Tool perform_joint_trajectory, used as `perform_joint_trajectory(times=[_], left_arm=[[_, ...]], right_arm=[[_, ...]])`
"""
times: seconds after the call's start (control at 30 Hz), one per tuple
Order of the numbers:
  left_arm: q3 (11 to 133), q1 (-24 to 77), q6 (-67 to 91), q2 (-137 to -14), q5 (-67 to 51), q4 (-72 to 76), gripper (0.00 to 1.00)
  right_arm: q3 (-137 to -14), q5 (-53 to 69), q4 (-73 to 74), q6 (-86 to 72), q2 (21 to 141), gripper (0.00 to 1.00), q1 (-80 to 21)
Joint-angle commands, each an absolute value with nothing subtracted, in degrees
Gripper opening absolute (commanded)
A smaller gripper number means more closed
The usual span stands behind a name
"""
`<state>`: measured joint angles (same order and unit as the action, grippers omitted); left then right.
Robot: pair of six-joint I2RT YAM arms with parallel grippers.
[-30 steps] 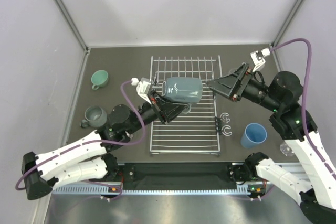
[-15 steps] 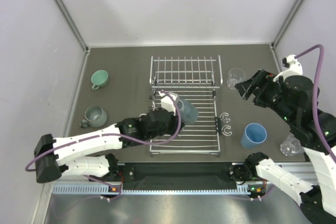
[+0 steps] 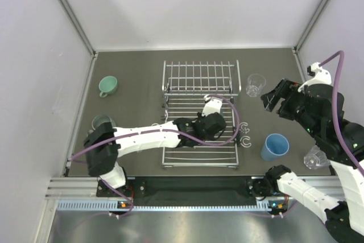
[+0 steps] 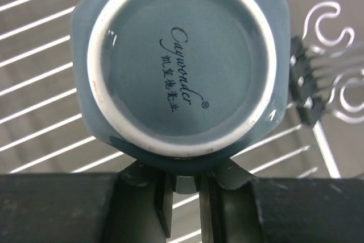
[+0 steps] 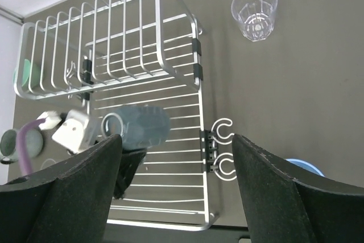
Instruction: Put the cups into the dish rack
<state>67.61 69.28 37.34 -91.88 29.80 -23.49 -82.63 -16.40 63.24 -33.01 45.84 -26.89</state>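
Where the overhead camera looks down, a dark grey-brown tabletop [image 3: 142, 72] sits in a booth of pale walls, with metal posts running to the upper corners.

- Wire dish rack [image 3: 187, 155] at centre frame, flat grid toward the bottom and upright grid panel [image 3: 199, 75] along its upper edge.
- Mint-green mug [image 3: 107, 86] at upper left. Grey mug [image 3: 101, 122] is below it, half hidden by the left arm.
- Clear tumbler [image 3: 255, 84] upright, just right of the panel.
- Light-blue tumbler [image 3: 274, 147] at lower right.
- Second clear tumbler [image 3: 314, 156] at the right edge, partly behind the right arm.
- Two white C-shaped clips [image 3: 245, 135] at the rack's right rim.

Overhead, the carried cup is hidden under the left wrist. The left wrist view shows it: a grey-blue mug [image 4: 179, 61], base to the lens, white foot ring, "Caywonder" stamp, rack bars behind it and the clips near at frame right. The left gripper [image 4: 183, 183] is pinched narrow on the mug's lower edge; which part it grips, cannot tell.

The right wrist view puts that mug over the flat grid; contact with the bars, cannot tell. The right gripper [image 5: 176, 143] has its jaws spread wide and holds nothing.
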Motion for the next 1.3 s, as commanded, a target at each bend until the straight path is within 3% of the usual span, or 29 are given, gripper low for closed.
perform_joint_trajectory(times=[0.0,0.57,1.27], left_arm=[[75.05,68.47,36.56,-95.08,33.05,-23.90,0.00],[85.51,64.51,32.35,-104.85,28.30,-26.54,0.00],[84.73,64.25,33.05,-108.10,27.33,-23.64,0.00]], right_arm=[[-83.76,-18.28,63.72,-32.17,45.09,0.78,-27.42],[-84.38,-22.06,65.65,-31.29,44.12,0.78,-27.33],[-84.11,-22.06,66.44,-31.64,43.24,0.78,-27.33]])
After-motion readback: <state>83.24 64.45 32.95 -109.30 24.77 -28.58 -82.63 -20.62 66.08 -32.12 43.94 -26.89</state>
